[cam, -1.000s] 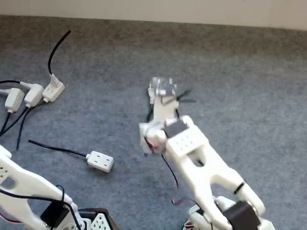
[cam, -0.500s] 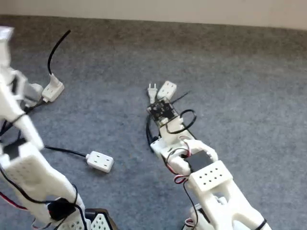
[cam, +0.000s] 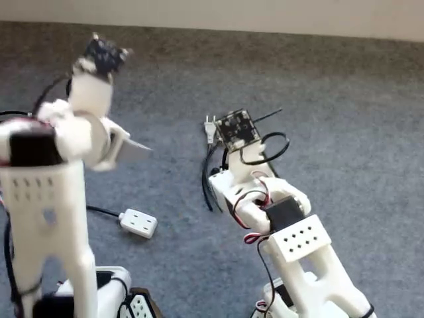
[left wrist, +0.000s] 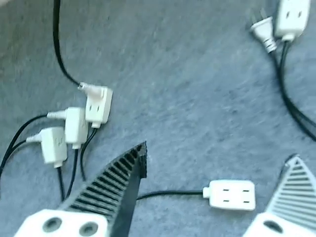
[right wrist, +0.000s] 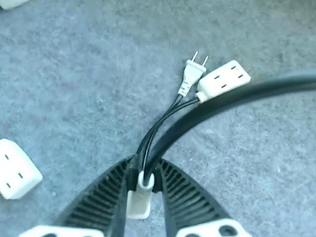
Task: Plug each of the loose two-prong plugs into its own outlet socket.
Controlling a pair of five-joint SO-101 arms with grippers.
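Note:
My right gripper (right wrist: 140, 197) is shut on a white plug (right wrist: 139, 196) whose black cord runs out ahead of it. Beyond its tips lie a loose two-prong plug (right wrist: 194, 71) and a white outlet socket (right wrist: 223, 79), side by side on the carpet. That loose plug (cam: 211, 127) pokes out beside the right arm's camera board (cam: 238, 129). My left gripper (left wrist: 217, 155) hangs open above the floor. Under it lie three white plug-and-socket pieces (left wrist: 75, 126) in a cluster, and a corded outlet socket (left wrist: 229, 194) close to its fingers. The left arm (cam: 50, 192) stands raised.
Grey carpet covers the floor, with a pale wall edge at the back. Black cords trail off the cluster and from the lone outlet socket (cam: 138, 223). Another white outlet block (right wrist: 15, 170) lies off to one side of my right gripper. A thick black cable (right wrist: 237, 96) crosses the right wrist view.
The left arm has swung up from the near-left corner and now stands over the cluster. The right arm pulled back from the plug pair, then turned; its camera board now covers the outlet.

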